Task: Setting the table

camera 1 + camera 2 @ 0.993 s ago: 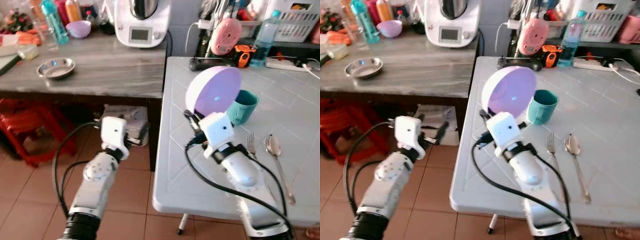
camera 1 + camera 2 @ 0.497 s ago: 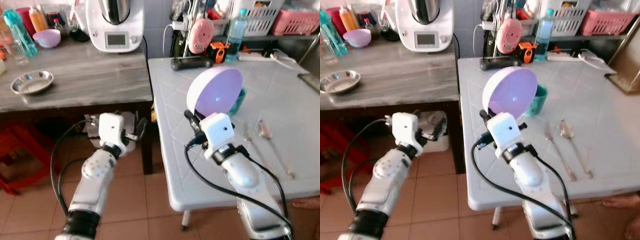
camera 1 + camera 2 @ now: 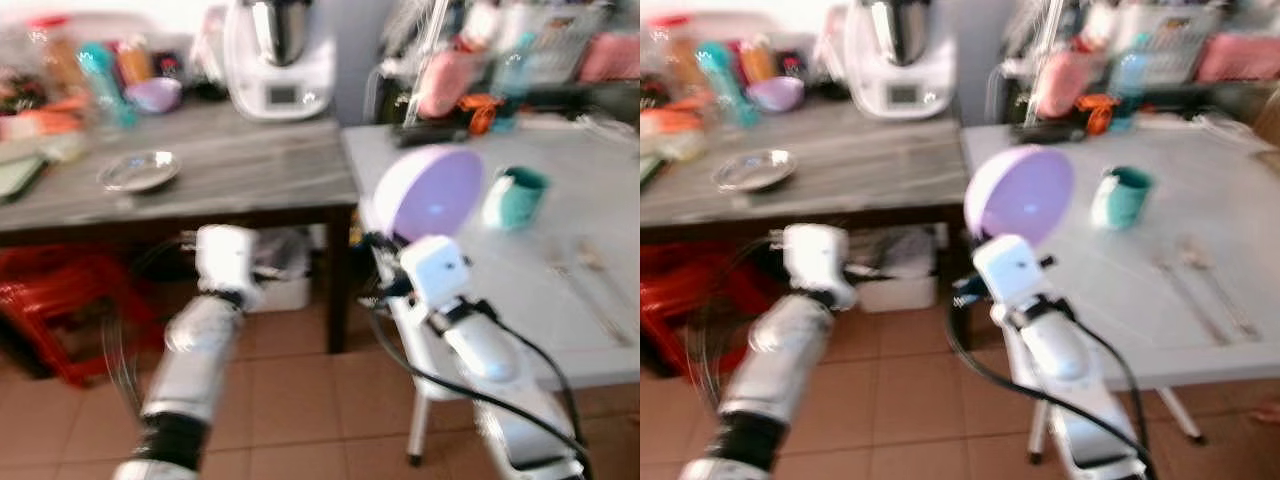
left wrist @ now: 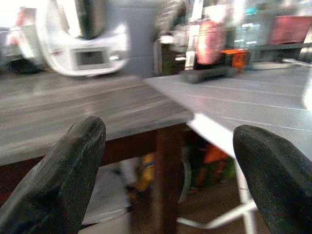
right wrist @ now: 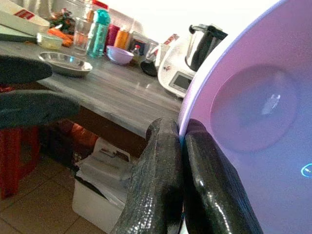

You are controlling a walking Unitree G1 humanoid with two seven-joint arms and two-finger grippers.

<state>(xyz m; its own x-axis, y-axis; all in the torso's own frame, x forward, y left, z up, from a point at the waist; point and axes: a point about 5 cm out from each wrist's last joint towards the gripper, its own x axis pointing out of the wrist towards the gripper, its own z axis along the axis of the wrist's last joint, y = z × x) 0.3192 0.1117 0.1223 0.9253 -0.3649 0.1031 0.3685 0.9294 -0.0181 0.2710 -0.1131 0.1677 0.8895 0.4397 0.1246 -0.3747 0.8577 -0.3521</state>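
Black fingers (image 5: pixel 161 180) of the right claw (image 5: pixel 181 141) are pressed together on the rim of a lilac bowl (image 3: pixel 428 192), which stands on edge, its hollow inside turned toward the head camera, raised in front of the near corner of the white table (image 3: pixel 520 270). On that table, past the bowl, a teal mug (image 3: pixel 517 196) stands upright, and further to the right a fork and spoon (image 3: pixel 590 270) lie as a blur, too smeared to tell apart. A dark flat device (image 3: pixel 432 132) lies at the far edge.

To the left, the left claw (image 4: pixel 170 161) hangs over the tiled floor (image 3: pixel 290 400) in front of the grey wooden table (image 3: pixel 240 170), its two fingers spread wide with nothing between them. That grey table carries a steel dish (image 3: pixel 139 170), a white kitchen machine (image 3: pixel 279 55), a small purple bowl (image 3: pixel 154 94) and several bottles (image 3: pixel 100 80). Under it sits a red stool (image 3: pixel 50 310) and a white box (image 5: pixel 105 195).
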